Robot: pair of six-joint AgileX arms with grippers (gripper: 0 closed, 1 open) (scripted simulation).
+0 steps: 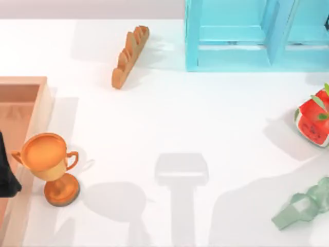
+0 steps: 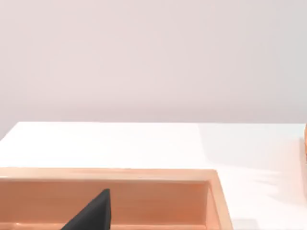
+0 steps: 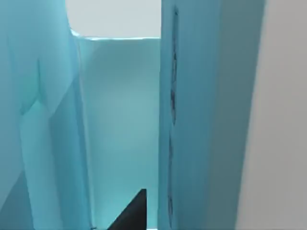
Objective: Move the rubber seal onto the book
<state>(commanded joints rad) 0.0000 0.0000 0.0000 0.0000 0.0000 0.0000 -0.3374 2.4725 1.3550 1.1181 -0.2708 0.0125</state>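
Note:
The rubber seal and the book are out of view. My left gripper [image 1: 6,172] is a black shape at the table's left edge, over the wooden tray [image 1: 32,105]. In the left wrist view a black tip of it [image 2: 93,213] hangs inside the tray [image 2: 144,175]. In the right wrist view a black tip of my right gripper [image 3: 130,214] sits close against the light-blue shelf frame [image 3: 192,120].
A gold trophy [image 1: 51,167] stands right of the tray. A bread loaf [image 1: 130,55] lies at the back. The light-blue shelf frame [image 1: 257,36] stands at the back right. At the right edge are a watermelon slice [image 1: 313,121] and a pale green translucent strip [image 1: 303,206].

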